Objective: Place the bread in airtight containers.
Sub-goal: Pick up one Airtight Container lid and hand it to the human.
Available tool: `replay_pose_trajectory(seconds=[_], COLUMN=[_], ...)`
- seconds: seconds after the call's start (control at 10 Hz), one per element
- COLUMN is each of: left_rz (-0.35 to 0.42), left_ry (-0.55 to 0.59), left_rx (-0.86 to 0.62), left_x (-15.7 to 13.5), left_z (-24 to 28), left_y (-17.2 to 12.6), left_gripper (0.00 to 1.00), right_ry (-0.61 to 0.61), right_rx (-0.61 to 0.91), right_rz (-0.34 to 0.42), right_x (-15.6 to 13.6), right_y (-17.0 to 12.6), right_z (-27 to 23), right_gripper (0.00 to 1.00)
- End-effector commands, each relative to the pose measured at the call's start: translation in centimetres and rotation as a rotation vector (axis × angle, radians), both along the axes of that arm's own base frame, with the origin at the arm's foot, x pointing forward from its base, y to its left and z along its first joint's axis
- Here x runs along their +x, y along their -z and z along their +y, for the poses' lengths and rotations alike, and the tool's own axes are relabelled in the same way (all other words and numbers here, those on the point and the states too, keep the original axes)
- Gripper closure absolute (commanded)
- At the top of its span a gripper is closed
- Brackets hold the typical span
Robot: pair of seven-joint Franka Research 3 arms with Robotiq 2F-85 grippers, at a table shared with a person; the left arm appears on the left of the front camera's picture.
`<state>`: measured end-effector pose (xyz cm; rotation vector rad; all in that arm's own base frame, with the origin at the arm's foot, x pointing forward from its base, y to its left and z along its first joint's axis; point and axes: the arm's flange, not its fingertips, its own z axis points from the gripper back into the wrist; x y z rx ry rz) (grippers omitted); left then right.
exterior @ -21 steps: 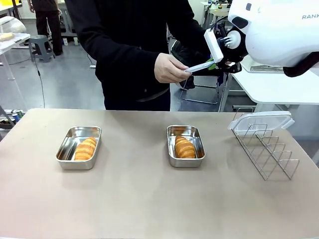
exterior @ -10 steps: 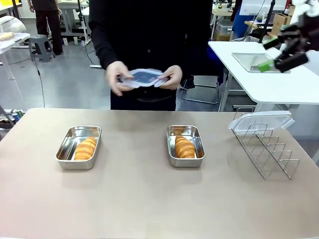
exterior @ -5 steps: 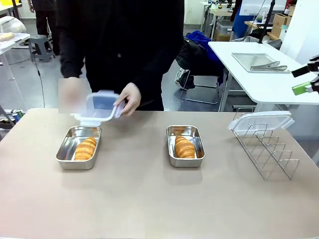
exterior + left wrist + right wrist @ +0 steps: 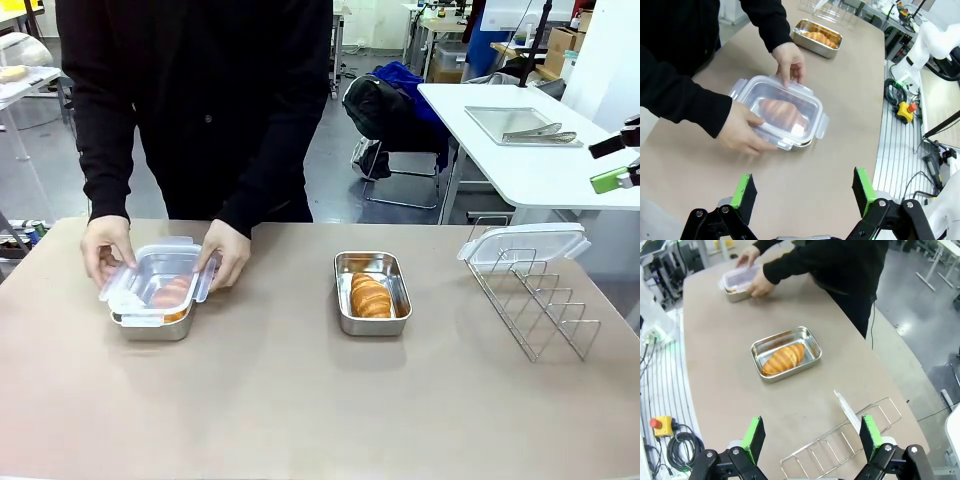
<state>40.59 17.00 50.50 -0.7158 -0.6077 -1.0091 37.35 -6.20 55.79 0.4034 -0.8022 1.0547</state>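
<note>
- Tan table – two steel tins well apart on it, a wire rack toward the robot's right.
- Person in a black long-sleeved top at the far side, leaning over the tin on the robot's left.
- Wire rack with upright dividers, only one of the slots filled, well to the right of the open tin.
- Left gripper – jaws spread wide, nothing between the green pads, hanging above the table on the robot's side of the covered tin, clear of it.
- Right gripper – jaws likewise wide apart and empty, raised high over the right end of the table above the rack.
- Covered tin on the robot's left, a clear lid laid over it, side flaps sticking outward; not clear whether snapped down.
- Open tin near the table's middle, uncovered, shiny inside.
- Spare clear lid standing in a slot toward the far end of the rack, tilted.
- Person's right hand and person's left hand at opposite ends of the lid, fingers pressing on its edges.
- One croissant inside the covered tin, dimly orange through the plastic, lying lengthwise.
- Second croissant in the open tin, golden-brown and ridged, lying along the bottom.
</note>
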Motion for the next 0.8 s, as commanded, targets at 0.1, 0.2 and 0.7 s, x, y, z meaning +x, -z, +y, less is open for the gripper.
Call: replay_pose_trajectory(seconds=[0.1, 0.2, 0.7], left_rz=[-0.005, -0.005, -0.005], left_ry=[0.01, 0.01, 0.01], left_rx=[0.0, 0.0, 0.0], left_x=[-0.16, -0.16, -0.16], left_z=[-0.16, -0.16, -0.16], left_y=[-0.15, -0.15, -0.15], left_gripper=[0.0, 0.0, 0.0], right_ry=[-0.009, -0.009, 0.0], right_rx=[0.009, 0.009, -0.001], right_rz=[-0.004, -0.004, 0.004], right_x=[-0.02, -0.02, -0.07], right_y=[-0.02, -0.02, 0.03], right_z=[-0.06, -0.06, -0.04], right_gripper=[0.0, 0.0, 0.0])
